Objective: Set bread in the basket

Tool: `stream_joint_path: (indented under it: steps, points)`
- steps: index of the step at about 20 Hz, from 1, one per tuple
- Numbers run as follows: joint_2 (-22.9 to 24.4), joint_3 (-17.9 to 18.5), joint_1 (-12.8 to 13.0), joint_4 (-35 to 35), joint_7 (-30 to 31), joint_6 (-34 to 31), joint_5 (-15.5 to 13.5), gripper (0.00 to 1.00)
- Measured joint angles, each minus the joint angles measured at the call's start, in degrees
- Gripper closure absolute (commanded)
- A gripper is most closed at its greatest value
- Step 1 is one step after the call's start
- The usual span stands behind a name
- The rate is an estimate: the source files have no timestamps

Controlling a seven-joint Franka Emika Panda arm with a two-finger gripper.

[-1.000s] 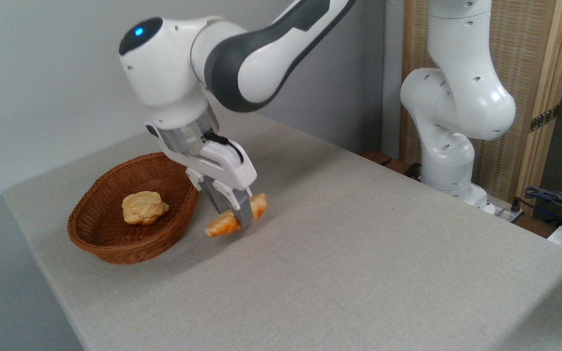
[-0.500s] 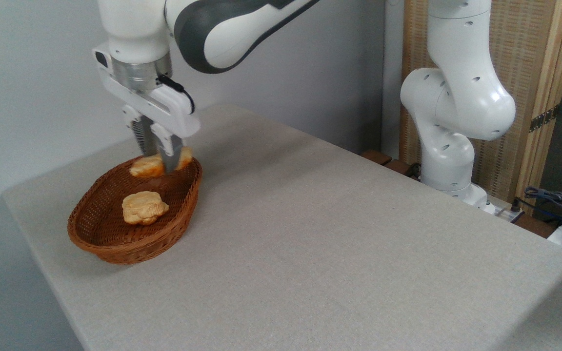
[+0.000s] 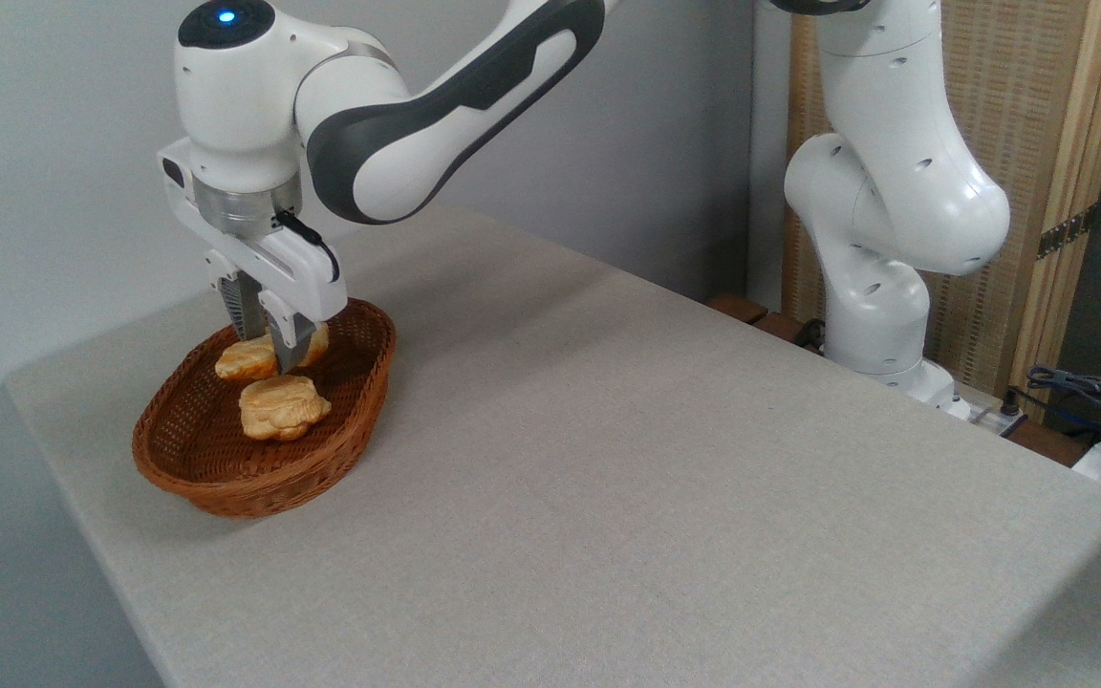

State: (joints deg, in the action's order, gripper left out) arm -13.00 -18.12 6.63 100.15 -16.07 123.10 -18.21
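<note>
The bread, a golden-orange pointed pastry, hangs crosswise between my fingers inside the far half of the basket. My gripper is starting to open on it, pointing straight down. The basket is oval, reddish-brown wicker, at the table's left end. The bread's middle is hidden behind the near finger. I cannot tell whether it touches the basket floor.
A pale-yellow lumpy bun lies in the basket's middle, just in front of the held bread. The arm's white base stands at the table's far right edge, with cables beside it. A wall runs close behind the basket.
The gripper carried the bread from the table right of the basket up over the rim, then left and down into the basket. It stayed shut on the bread on the way and is now starting to open.
</note>
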Motion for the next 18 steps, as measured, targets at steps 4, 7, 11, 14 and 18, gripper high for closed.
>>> stream_joint_path:
  steps: [4, 7, 11, 14, 18]
  points:
    - [0.04, -0.08, -0.02, -0.14, 0.00, 0.00, 0.14, 0.00]
    - [0.05, -0.10, -0.02, -0.14, 0.00, -0.01, 0.40, 0.00]
    - [0.71, 0.25, -0.34, -0.41, 0.00, -0.43, 0.51, 0.00]
    - [2.93, 2.67, -0.72, -1.43, 0.00, -5.23, 0.54, 0.00]
    - [6.04, 6.74, -1.16, -5.09, -0.03, -15.50, 5.20, 0.00]
